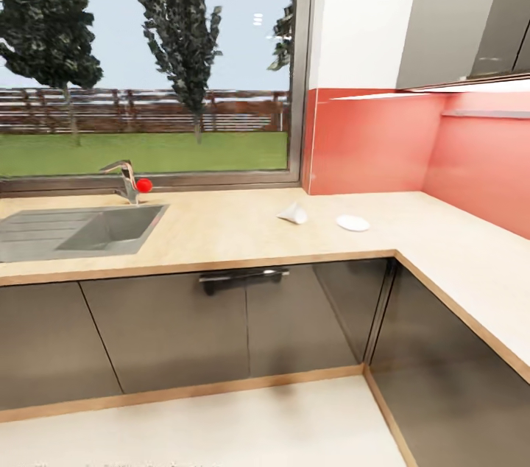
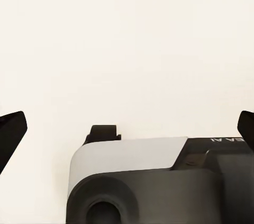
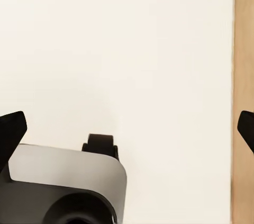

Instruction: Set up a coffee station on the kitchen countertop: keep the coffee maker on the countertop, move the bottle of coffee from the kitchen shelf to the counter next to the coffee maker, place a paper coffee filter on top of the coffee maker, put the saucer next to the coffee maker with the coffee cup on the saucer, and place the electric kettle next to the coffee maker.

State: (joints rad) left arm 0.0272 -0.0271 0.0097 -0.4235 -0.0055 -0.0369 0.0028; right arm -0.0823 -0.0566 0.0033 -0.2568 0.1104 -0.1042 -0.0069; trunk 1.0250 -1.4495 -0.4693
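Side by side: paper coffee filter (image 1: 293, 213) (white); saucer (image 1: 352, 222)

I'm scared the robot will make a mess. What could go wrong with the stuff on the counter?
The small white folded paper coffee filter looks light and might slide or crumple when gripped. The flat round white saucer lies low on the tan wood-grain countertop, so fingers may struggle to get under it. Both sit apart near the corner, possibly a long reach.
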